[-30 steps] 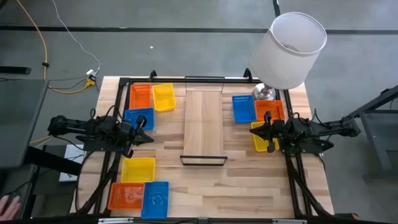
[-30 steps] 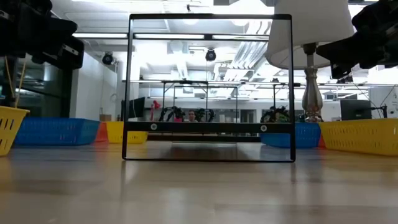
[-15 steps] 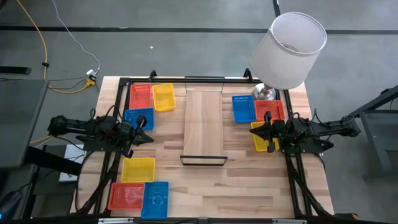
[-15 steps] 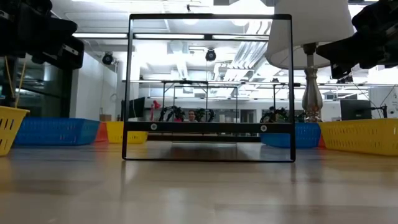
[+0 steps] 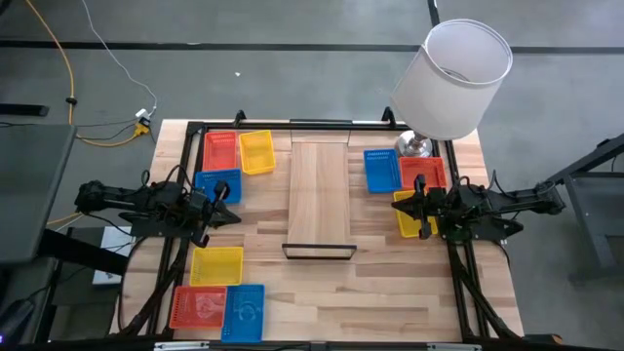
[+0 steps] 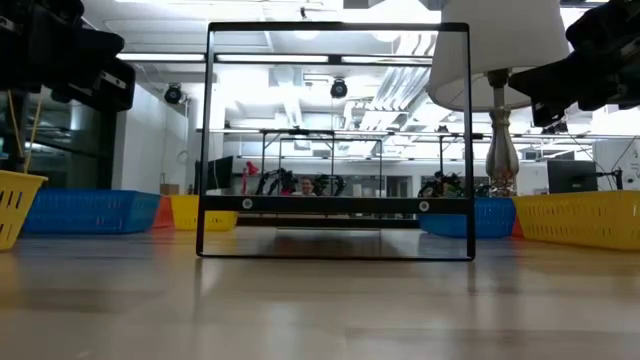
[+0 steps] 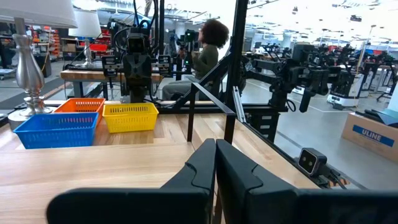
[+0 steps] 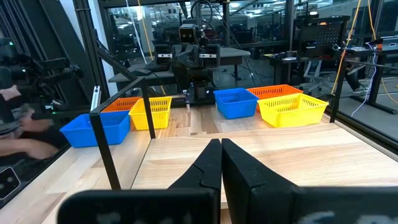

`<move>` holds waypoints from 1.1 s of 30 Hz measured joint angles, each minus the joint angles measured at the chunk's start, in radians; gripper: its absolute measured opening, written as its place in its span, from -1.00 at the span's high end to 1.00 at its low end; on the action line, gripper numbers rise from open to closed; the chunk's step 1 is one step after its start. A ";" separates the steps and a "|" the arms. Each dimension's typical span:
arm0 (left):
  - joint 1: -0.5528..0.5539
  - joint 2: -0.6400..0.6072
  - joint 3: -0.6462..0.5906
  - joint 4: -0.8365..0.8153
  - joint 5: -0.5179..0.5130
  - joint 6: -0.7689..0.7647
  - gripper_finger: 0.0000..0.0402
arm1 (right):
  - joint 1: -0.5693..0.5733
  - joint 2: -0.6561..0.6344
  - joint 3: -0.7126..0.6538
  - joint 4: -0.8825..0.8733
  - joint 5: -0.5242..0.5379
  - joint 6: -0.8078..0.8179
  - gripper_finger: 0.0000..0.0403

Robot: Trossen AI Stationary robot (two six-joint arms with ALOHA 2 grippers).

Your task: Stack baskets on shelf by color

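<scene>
The shelf (image 5: 320, 200) is a light-wood plank running from the far edge toward the near edge at mid-table, with a black rail at each end. Left of it, resting flat on the tabletop, are a red basket (image 5: 220, 151), a yellow basket (image 5: 257, 152) and a blue basket (image 5: 217, 185). Nearer lie a yellow basket (image 5: 216, 265), a red basket (image 5: 197, 307) and a blue basket (image 5: 244, 310). Right of it sit a blue basket (image 5: 382, 170), a red basket (image 5: 423, 172) and a yellow basket (image 5: 414, 214). My left gripper (image 5: 232, 216) (image 7: 215, 168) hovers shut beside the left blue basket. My right gripper (image 5: 398, 205) (image 8: 221, 165) hovers shut over the right yellow basket.
A white-shaded lamp (image 5: 453, 78) stands at the far right corner on a metal base (image 5: 412, 146), overhanging the right baskets. A black frame (image 5: 185, 146) rims the table. Bare wood lies between the shelf and each basket group. A person's hands (image 8: 25, 146) show beyond the table's left side.
Both arms have kept still and no basket has moved. A person's hand that showed on the floor by the table's near left corner has drawn out of the high view.
</scene>
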 joint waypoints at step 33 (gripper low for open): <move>0.000 0.000 0.000 0.014 -0.035 -0.071 0.98 | 0.000 0.000 0.000 0.000 0.000 0.000 1.00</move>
